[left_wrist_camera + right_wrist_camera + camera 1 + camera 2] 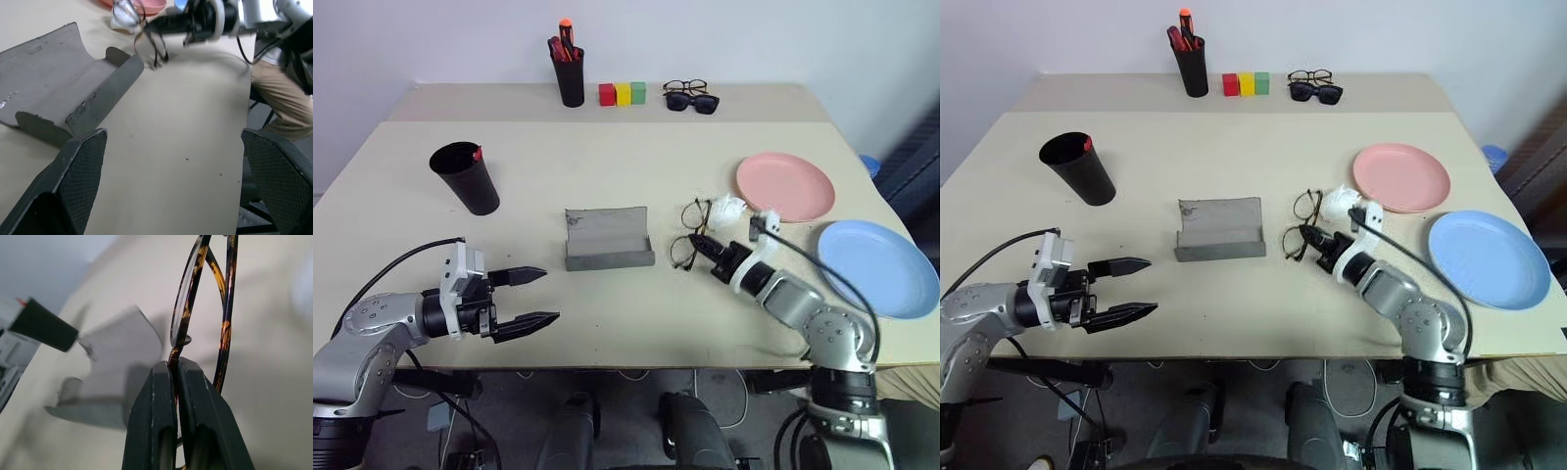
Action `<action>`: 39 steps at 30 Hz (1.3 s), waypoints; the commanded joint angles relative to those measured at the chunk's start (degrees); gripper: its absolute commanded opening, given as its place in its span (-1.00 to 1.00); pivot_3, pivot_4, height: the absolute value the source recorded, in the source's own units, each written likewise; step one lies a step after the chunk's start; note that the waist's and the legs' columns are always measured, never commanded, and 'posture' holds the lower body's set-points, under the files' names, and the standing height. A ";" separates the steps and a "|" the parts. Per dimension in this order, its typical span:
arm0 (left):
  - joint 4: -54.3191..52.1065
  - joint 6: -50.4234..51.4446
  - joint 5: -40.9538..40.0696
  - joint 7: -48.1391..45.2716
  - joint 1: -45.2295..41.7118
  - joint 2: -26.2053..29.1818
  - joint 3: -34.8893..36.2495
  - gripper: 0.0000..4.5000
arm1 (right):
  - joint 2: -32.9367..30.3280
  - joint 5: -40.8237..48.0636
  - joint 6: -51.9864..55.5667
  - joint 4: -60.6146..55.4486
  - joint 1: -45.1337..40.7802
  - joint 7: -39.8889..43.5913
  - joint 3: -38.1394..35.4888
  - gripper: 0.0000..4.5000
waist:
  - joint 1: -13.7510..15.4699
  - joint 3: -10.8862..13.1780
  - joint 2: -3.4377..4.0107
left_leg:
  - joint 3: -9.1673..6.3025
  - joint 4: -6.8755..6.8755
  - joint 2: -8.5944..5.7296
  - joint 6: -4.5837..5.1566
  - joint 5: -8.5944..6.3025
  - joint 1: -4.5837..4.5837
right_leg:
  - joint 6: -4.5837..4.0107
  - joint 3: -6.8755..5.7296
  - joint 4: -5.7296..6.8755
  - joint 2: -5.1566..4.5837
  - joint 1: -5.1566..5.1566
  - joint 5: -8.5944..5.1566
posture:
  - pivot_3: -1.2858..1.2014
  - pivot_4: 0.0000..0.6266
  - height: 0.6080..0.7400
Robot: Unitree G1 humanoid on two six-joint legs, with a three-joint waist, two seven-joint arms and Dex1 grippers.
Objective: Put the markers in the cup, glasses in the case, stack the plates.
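Note:
The thin-rimmed glasses [689, 231] stand on edge just right of the open grey case [607, 238]. My right gripper [701, 242] is shut on their frame, which the right wrist view shows pinched between the fingertips [161, 382]. My left gripper [534, 297] hangs open over the table's front left, pointing toward the case with nothing between its fingers. The black cup [465, 178] stands at the left, and a marker's red end [477, 153] pokes above its rim. On the right the pink plate [785, 186] and the blue plate [876, 266] lie side by side.
Along the back edge stand a black pen pot [570, 78] of red markers, three coloured blocks [623, 94], and dark sunglasses [693, 101] with another pair behind. A white crumpled object [729, 208] lies between the glasses and the pink plate.

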 commanded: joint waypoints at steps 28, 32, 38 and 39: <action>0.51 -3.37 -0.14 -1.91 2.68 0.24 1.64 1.00 | 0.62 -40.95 -27.32 43.95 -37.31 50.32 32.07 -0.97 | -1.31 -0.02 -0.05 | 0.28 0.00 0.04 -0.01 0.02 0.04 | 0.02 0.10 0.30 0.05 -0.18 0.05 | 0.03 -0.52 1.00; 0.76 -3.62 -0.13 -1.73 2.56 0.15 1.39 1.00 | 1.10 -41.48 -23.78 40.69 -37.46 55.29 33.29 -0.97 | -1.37 -0.02 -0.04 | 0.28 -0.02 0.05 -0.01 0.01 0.05 | 0.02 0.10 0.32 0.06 -0.20 0.05 | 0.03 -0.52 1.00; 1.23 -3.87 -0.02 -1.90 2.00 -0.03 0.94 1.00 | 1.25 -43.92 -22.29 39.18 -37.22 59.92 35.59 -0.97 | -1.37 -0.02 -0.05 | 0.29 -0.01 0.05 -0.01 0.01 0.08 | 0.02 0.11 0.39 0.07 -0.21 0.05 | 0.03 -0.52 1.00; 1.24 -3.94 0.02 -1.94 1.99 -0.08 0.87 1.00 | 1.41 -44.67 -22.91 39.55 -37.15 60.18 36.01 -0.97 | -1.36 -0.02 -0.05 | 0.29 -0.01 0.05 -0.01 0.01 0.08 | 0.02 0.11 0.38 0.07 -0.21 0.05 | 0.03 -0.52 1.00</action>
